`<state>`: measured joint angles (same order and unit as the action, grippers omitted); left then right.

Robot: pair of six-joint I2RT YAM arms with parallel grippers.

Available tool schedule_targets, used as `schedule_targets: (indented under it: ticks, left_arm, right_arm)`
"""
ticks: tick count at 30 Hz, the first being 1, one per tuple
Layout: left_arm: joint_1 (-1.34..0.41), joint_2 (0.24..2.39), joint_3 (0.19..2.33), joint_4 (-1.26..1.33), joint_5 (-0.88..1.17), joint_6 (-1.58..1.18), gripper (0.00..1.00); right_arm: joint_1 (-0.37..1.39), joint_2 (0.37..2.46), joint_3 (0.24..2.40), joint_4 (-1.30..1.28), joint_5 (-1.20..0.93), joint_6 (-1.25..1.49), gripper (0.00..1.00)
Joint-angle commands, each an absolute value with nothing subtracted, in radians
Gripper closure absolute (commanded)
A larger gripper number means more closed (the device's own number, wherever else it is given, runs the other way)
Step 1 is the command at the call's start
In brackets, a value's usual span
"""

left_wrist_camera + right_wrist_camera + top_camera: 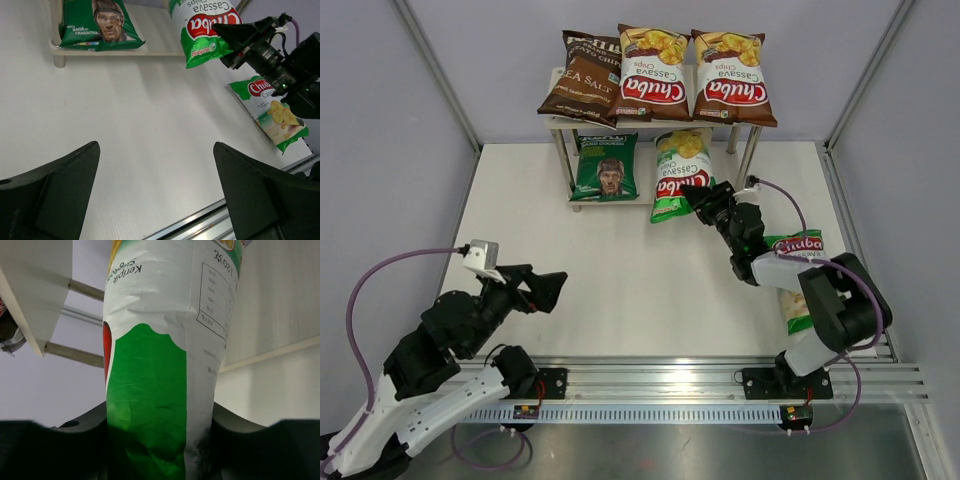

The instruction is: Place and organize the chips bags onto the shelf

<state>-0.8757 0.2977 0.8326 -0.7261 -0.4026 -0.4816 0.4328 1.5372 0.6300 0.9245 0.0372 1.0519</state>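
Green bags number three, brown bags three.

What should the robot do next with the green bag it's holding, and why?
Probably slide the green Chuba Cassava bag further onto the cream shelf's lower board, beside the dark green man's-face bag: the right gripper grips its bottom end, which overhangs the board.

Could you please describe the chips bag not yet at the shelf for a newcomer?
From the shelf at the far edge, come toward the right arm. The loose green Chuba bag lies flat on the table beside that arm, partly under it. The other green Chuba bag is clamped in the right gripper at the lower tier.
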Motion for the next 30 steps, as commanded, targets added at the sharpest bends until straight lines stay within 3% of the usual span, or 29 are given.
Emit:
schedule_targets:
  ticks: [1,16,30]
  left_arm:
    - [-0.874,0.249,0.819,-0.718,-0.356,-0.413,0.01]
    - [-0.874,0.207,0.802,-0.698,-0.302,-0.407,0.01]
    - [-0.874,0.192,0.799,-0.687,-0.284,-0.399,0.01]
  right_arm:
    - [0.404,1.615,0.725,1.074,-0.027,1.068,0.59]
    - [0.376,2.032,1.005,1.146,-0.037,1.112,0.52]
    - [0.376,2.167,1.133,0.973,-0.104,1.175,0.37]
